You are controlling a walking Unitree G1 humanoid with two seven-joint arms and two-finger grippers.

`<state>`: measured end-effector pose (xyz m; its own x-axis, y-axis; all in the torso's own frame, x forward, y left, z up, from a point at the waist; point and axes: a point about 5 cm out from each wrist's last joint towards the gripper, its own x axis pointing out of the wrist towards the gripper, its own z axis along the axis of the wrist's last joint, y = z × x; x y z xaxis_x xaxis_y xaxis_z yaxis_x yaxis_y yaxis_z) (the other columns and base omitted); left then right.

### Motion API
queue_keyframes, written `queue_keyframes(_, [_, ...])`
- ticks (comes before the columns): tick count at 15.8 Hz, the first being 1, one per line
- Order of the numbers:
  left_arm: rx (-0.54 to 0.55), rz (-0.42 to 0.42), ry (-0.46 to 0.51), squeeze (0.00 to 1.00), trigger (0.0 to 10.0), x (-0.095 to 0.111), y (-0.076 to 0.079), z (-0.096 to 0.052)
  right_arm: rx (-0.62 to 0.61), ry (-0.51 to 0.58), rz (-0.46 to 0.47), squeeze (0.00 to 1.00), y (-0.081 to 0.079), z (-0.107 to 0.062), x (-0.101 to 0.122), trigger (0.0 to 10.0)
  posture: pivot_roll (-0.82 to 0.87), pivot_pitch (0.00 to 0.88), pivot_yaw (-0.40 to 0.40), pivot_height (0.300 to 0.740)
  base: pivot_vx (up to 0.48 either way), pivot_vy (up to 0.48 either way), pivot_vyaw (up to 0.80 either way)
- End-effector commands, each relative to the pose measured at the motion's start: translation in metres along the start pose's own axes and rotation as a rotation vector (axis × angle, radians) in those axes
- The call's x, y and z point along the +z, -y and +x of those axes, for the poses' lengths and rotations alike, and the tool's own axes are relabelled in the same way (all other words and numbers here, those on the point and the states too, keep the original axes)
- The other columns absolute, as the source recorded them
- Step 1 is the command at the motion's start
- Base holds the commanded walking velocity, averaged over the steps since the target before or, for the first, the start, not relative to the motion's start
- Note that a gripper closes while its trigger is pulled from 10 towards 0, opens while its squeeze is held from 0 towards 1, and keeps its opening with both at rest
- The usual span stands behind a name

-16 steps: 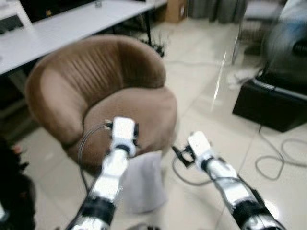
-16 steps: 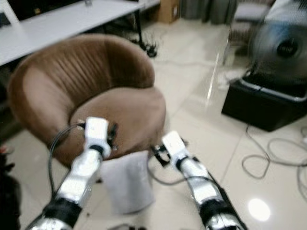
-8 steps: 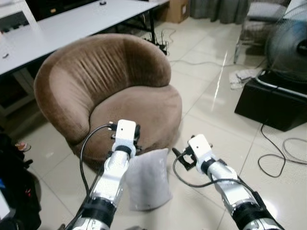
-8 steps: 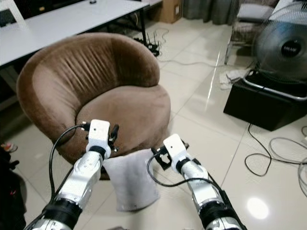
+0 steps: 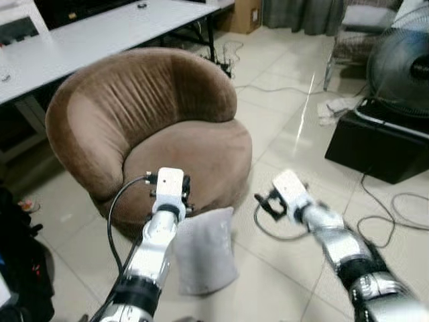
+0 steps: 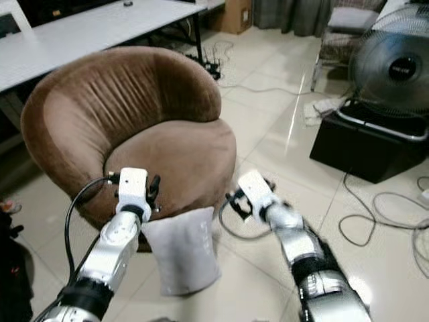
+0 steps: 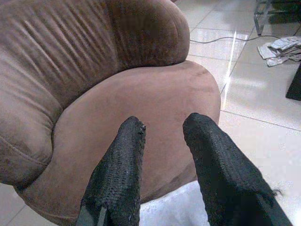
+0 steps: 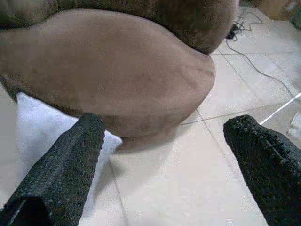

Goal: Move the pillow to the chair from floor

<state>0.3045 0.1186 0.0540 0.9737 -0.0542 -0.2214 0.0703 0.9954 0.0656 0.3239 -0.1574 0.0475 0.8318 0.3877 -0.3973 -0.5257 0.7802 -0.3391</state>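
A pale grey pillow (image 5: 204, 258) stands on the tiled floor, leaning against the front of the brown round armchair (image 5: 188, 151). My left gripper (image 7: 162, 136) hovers over the pillow's top edge (image 7: 174, 207), pointing at the chair seat, its fingers (image 7: 127, 155) apart with nothing between them. To the right of the pillow, low by the chair's front corner, my right gripper (image 5: 265, 201) is wide open and empty. In the right wrist view the pillow (image 8: 33, 127) lies beside one finger (image 8: 75, 155), under the seat's edge.
A black box (image 5: 375, 144) with a fan (image 5: 402, 67) on it stands at the right. Cables (image 5: 395, 221) trail on the floor near it. A white table (image 5: 100, 33) runs behind the chair. A dark bag (image 5: 20, 268) sits at the left.
My right arm has moved right and a little forward, away from the pillow. The left arm stays over the pillow. The view has shifted slightly.
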Motion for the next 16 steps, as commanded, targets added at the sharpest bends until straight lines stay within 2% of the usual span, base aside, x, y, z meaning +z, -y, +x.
queue_keyframes(1, [0.022, 0.007, -0.011, 0.0, 10.0, -0.002, -0.003, 0.0, 0.054, 0.003, -0.035, 0.0, -0.007, 0.007, 0.008, 10.0, -0.15, 0.0, 0.064, 0.735, 0.0, 0.0, 0.0])
queue_keyframes(6, [0.076, 0.02, -0.019, 0.0, 10.0, -0.008, -0.009, -0.006, 0.127, 0.052, -0.061, 0.0, -0.025, 0.022, 0.029, 10.0, -0.09, 0.0, 0.011, 0.735, 0.0, 0.0, 0.0])
queue_keyframes(11, [0.119, 0.032, -0.043, 0.0, 10.0, -0.013, -0.017, -0.007, 0.105, 0.061, -0.047, 0.0, -0.023, 0.022, 0.028, 10.0, -0.08, 0.0, 0.002, 0.735, 0.0, 0.0, 0.0])
queue_keyframes(14, [0.122, 0.036, -0.042, 0.0, 10.0, -0.012, -0.016, -0.006, 0.075, 0.067, -0.017, 0.0, -0.019, 0.019, 0.024, 10.0, -0.08, 0.0, 0.001, 0.735, 0.0, 0.0, 0.0])
queue_keyframes(16, [0.154, 0.041, -0.043, 0.0, 10.0, -0.01, -0.018, -0.004, 0.003, 0.088, 0.046, 0.0, -0.013, 0.017, 0.022, 10.0, -0.06, 0.0, -0.015, 0.735, 0.0, 0.0, 0.0])
